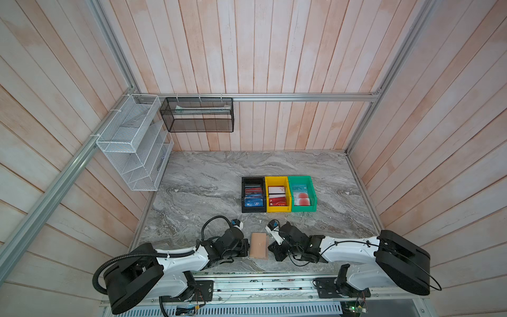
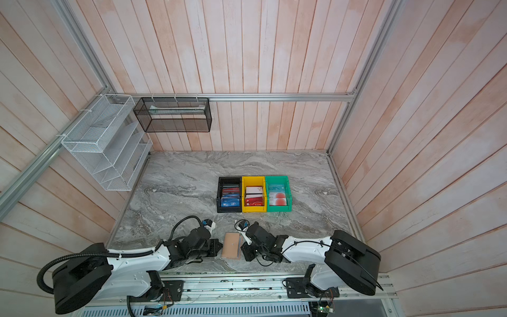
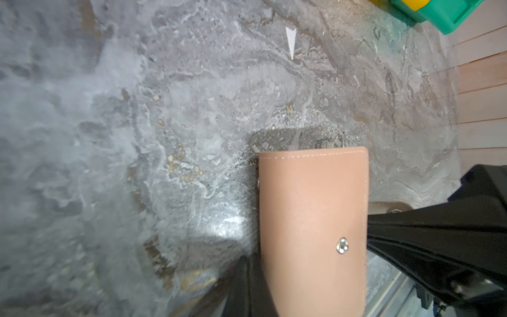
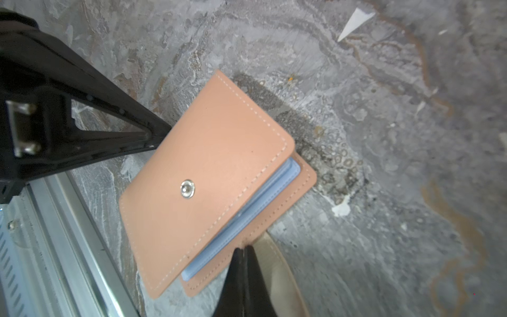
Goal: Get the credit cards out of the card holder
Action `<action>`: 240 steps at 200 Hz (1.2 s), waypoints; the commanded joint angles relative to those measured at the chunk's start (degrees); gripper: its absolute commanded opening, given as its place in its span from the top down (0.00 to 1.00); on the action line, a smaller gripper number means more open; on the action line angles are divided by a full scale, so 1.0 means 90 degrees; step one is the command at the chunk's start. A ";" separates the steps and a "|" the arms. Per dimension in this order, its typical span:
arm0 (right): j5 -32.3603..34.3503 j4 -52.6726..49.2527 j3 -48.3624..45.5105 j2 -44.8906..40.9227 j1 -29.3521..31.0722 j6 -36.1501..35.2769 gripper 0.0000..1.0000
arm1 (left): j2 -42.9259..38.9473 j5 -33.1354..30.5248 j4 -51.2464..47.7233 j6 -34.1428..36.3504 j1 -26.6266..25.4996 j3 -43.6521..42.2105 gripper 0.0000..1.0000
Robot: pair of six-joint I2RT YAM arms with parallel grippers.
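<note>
Right wrist view has the card holder (image 4: 208,178) lying flat on the desk (image 4: 397,192), near the front edge, between the two arms. The cover gapes a little and bluish sleeves (image 4: 277,192) peek out, no cards visible in them. Left tool (image 4: 162,134) is closed tight against the spine side. Right tool (image 4: 242,251) is closed too, at the open edge by the snap tab (image 4: 274,263). Can't tell if either actually grips anything. Looks light, floppy and slidey, so I'd pin one cover and lift the other by its free edge.
</note>
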 commanded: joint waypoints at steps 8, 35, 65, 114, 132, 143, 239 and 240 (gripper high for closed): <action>-0.0107 0.0028 0.0196 0.0035 -0.0038 -0.0087 1.00 | 0.0102 0.0086 0.0040 -0.0014 -0.0021 0.0007 1.00; -0.0308 0.0088 0.0389 0.0134 -0.0034 -0.0181 1.00 | 0.0064 0.0076 0.0029 0.0005 -0.0021 -0.0012 1.00; -0.0655 0.0325 0.0509 0.0350 -0.0025 -0.0244 1.00 | 0.0053 -0.0005 -0.0029 0.0004 -0.0021 0.0006 1.00; -0.1106 0.0483 0.0845 0.0693 -0.0026 -0.0401 1.00 | -0.0062 -0.0134 -0.0390 0.0147 -0.0011 0.0096 1.00; -0.1264 0.0527 0.1014 0.0735 -0.0018 -0.0462 1.00 | -0.0303 -0.0290 -0.0834 0.0205 -0.0011 0.0139 1.00; -0.1372 0.0539 0.1162 0.0805 -0.0016 -0.0502 1.00 | -0.0382 -0.0431 -0.1242 0.0258 -0.0010 0.0237 1.00; -0.1946 0.0603 0.2247 0.2383 0.0040 -0.0458 1.00 | -0.3009 -0.0871 -0.3296 -0.0216 0.0019 0.0463 1.00; -0.1941 0.0597 0.2253 0.2401 0.0043 -0.0458 1.00 | -0.3050 -0.0868 -0.3308 -0.0217 0.0024 0.0459 1.00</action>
